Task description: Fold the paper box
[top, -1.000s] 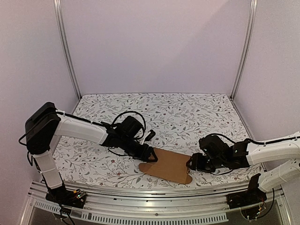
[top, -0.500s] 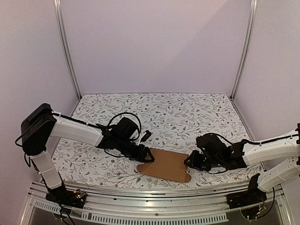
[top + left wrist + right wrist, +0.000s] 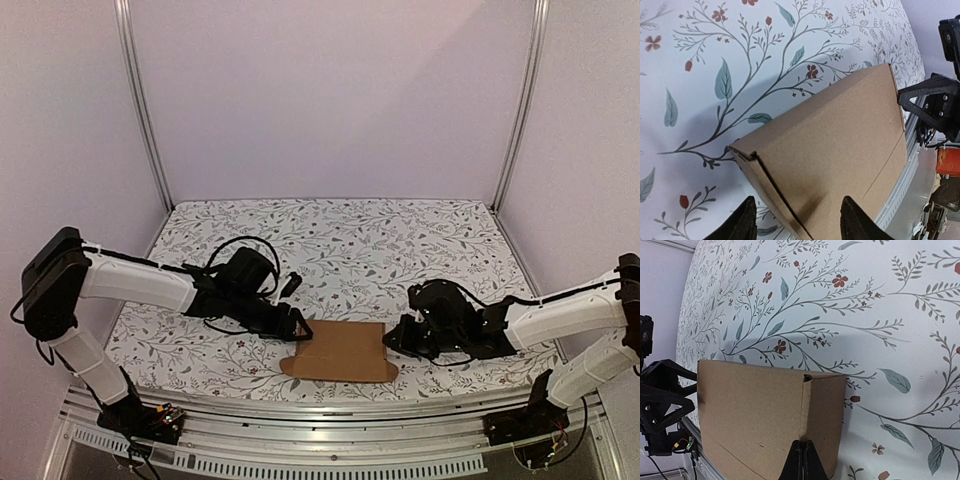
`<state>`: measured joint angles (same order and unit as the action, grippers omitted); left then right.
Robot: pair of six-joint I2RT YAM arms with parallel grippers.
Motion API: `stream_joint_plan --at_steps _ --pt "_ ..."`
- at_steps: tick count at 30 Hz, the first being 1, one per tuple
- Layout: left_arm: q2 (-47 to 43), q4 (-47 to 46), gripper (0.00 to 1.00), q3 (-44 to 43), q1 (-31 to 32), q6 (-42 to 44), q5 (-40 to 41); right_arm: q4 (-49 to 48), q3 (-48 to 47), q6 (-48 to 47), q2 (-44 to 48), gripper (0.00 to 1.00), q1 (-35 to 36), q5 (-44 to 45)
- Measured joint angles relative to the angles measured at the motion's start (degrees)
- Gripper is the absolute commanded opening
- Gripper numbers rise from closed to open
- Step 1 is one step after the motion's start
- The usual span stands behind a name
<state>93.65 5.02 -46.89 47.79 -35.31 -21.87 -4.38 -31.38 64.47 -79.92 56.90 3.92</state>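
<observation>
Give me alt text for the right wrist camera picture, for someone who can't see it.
The right gripper, fingers shut, meets the near edge of a brown paper box at a crease. The box lies on a floral tablecloth; the black left gripper sits at its far left end.

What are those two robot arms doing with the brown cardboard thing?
They are folding a paper box, which stands with its sides up on the flowery table. The right gripper is pinched shut on one end of it. The left gripper is open, with a finger on either side of the opposite end. The box isn't fully folded into shape yet.
</observation>
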Motion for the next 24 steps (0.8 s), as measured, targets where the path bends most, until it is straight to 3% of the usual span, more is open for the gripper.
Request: stream_joint_plan --at_steps 6,11,14,16,24 --pt "-3.23 0.04 0.6 2.23 -1.07 -1.27 -0.2 -1.7 -0.52 -1.66 -1.53 0.0 -0.66 -0.46" --pt "-3.74 -0.96 0.74 4.9 -1.09 -3.26 -1.51 -3.08 -0.92 -2.67 -2.8 0.0 -0.74 -0.42" --pt "-3.74 -1.66 0.76 6.34 -1.11 -4.7 -2.21 -3.96 -0.92 -3.08 -3.3 0.0 -0.74 -0.13" --pt "-3.74 -2.71 0.85 7.17 -1.14 -5.6 -2.69 -4.33 -0.92 -3.28 -3.48 0.0 -0.74 0.07" --pt "-3.39 -10.67 0.85 9.81 -1.88 -10.38 -5.33 -4.04 -0.5 -3.93 -3.1 0.0 -0.74 0.87"
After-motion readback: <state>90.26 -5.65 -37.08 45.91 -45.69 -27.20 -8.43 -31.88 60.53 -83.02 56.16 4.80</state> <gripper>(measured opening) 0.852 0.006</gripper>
